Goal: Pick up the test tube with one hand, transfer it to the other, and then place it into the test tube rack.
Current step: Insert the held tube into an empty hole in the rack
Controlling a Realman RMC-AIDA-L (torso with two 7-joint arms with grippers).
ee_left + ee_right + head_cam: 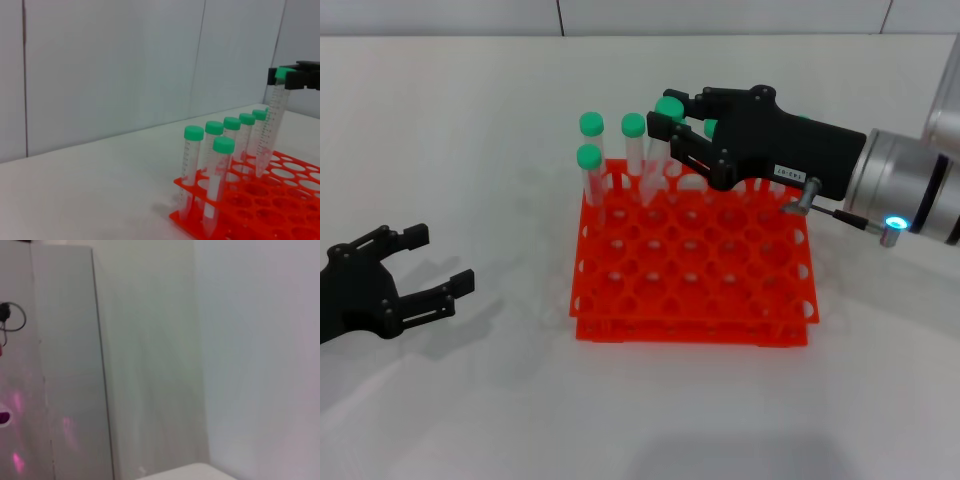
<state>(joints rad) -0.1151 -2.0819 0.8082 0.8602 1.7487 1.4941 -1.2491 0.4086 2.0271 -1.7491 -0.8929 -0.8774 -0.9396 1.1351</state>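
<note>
Right hand (pixel 665 125) clamped on test tube (pixel 270 135)

The robot's right arm reached in from the right side, its silver wrist showing a lit blue ring, and carried the labelled right gripper (pixel 672 125) out over the far part of the work area. Its black fingers (pixel 295 80) were closed together on what they held, pointing toward the robot's left. The left gripper (pixel 438 262) sat low at the near left, well apart from the right one, its two black fingers spread wide and holding nothing, only its black hand section in sight.
</note>
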